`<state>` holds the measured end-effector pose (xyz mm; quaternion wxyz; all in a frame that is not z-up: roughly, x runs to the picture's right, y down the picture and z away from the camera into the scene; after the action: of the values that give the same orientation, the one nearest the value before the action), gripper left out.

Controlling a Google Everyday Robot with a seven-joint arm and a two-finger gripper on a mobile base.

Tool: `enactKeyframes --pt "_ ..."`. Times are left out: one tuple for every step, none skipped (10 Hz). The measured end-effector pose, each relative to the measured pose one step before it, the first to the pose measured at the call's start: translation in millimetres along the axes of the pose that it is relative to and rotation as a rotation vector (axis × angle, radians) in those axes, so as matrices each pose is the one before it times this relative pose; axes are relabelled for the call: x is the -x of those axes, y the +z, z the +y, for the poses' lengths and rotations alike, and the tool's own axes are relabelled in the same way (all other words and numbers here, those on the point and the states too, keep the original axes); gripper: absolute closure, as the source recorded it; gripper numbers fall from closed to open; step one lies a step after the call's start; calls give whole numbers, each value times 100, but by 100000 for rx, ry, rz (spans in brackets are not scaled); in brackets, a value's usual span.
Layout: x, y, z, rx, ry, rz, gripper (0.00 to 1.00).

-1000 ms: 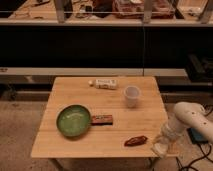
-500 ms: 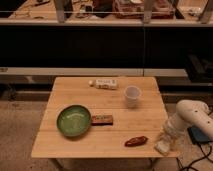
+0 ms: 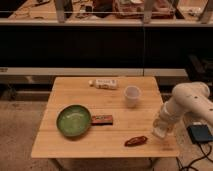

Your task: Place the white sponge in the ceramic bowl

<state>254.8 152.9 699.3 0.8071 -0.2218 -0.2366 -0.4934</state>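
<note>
The wooden table (image 3: 120, 107) fills the middle of the frame, and my white arm (image 3: 187, 100) reaches in from the right edge toward the table's lower right corner. The ceramic bowl (image 3: 62, 119) sits at the lower left of the tabletop, with nothing in it that I can see. A flat brown packet (image 3: 101, 119) lies just beside its right rim. A white cup (image 3: 132, 95) and a lying white bottle (image 3: 104, 83) stand toward the top, and a dark red oblong item (image 3: 136, 141) is near the bottom edge. My gripper (image 3: 162, 128) hangs over the lower right corner with its fingers pressed together. The pale block at its tip is, I judge, the white sponge (image 3: 159, 133) pinched between them, since no sponge lies on the table. It should be light and soft, squashing rather than slipping, so a pinch across its middle suits it. It may cling to my pads on release, well apart from the bowl as it is.
</note>
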Motion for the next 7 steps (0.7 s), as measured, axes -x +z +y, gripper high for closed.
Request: enactKeyframes --pt "96 -1977 -2794 -76 -5278 2877 100" --pt "269 -1730 -3250 -1043 -5393 1944 100" --pt "755 -1201 -3655 -2232 -5762 -247 100" --pt "1043 -357 -3837 -4303 -5428 -2166 100" --pt "1215 643 -4466 -7121 -5424 -3201 100" --pt "654 1122 -3322 -6236 -3876 -1819 100" --pt "233 1215 -2353 -6057 -2385 -1100 100"
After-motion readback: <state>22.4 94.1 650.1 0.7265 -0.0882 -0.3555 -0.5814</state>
